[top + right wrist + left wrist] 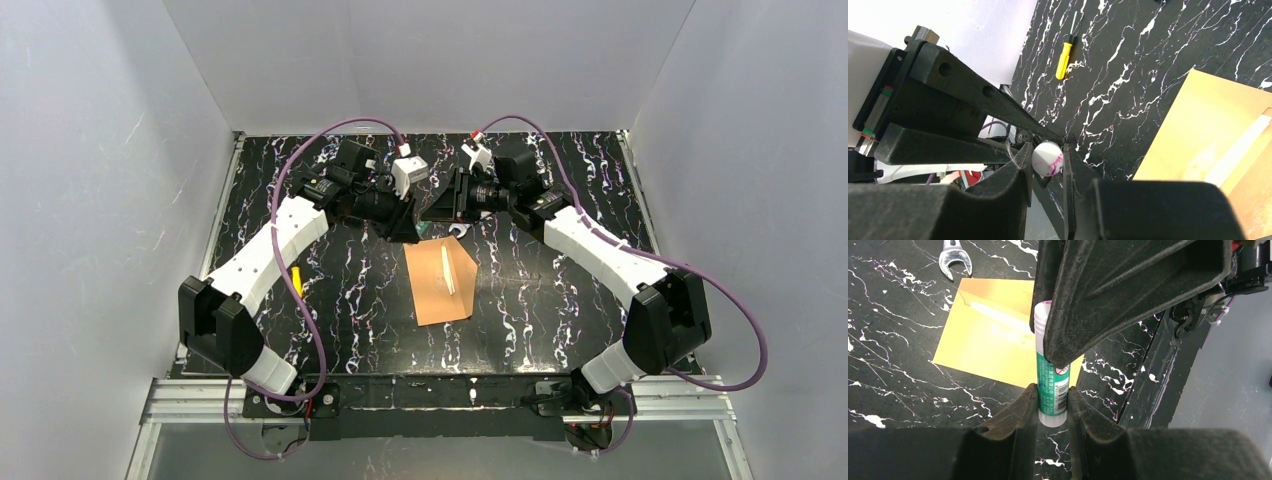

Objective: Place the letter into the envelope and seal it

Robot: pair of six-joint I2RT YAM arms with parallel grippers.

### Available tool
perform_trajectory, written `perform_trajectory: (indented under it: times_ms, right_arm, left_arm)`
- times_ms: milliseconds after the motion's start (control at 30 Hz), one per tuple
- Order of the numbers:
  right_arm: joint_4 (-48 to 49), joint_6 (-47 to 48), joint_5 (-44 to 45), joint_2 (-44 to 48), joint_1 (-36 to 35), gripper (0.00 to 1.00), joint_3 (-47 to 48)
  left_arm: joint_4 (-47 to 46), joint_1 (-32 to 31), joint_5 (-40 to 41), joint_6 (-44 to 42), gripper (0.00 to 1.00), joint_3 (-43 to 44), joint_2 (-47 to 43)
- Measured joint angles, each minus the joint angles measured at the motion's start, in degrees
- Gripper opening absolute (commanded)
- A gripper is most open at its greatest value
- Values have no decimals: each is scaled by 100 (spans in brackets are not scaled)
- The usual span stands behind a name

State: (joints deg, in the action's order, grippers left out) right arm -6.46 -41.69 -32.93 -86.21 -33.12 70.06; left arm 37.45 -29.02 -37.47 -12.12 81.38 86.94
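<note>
The orange-brown envelope (440, 285) lies flat mid-table with its pointed flap open and a pale strip along the fold; it also shows as the envelope (983, 345) and the envelope (1208, 135). The letter is in the envelope, its edge showing as the pale strip. Above the envelope's far edge the two grippers meet. My left gripper (1053, 390) is shut on a green-labelled glue stick (1053, 377) near its white base. My right gripper (1047, 159) is closed on the stick's white, purple-smeared cap end (1046, 158). From above, the left gripper (408, 228) and the right gripper (440, 207) are nearly touching.
A steel wrench (954, 257) lies just beyond the envelope's far edge. A yellow screwdriver (296, 281) rests on the black marbled table (560, 300) beside the left arm. White walls close in the left, right and back.
</note>
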Motion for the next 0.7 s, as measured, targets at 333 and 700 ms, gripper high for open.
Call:
perform_trajectory:
  times_ms: [333,700]
  right_arm:
    - [372,-463,-138,2,0,1,0]
    - [328,-660,-262,116,184,1,-70]
  left_arm:
    - [-608,0,52,710,6,-92,-46]
    - [-634,-13,-181,640,0,-116,-44]
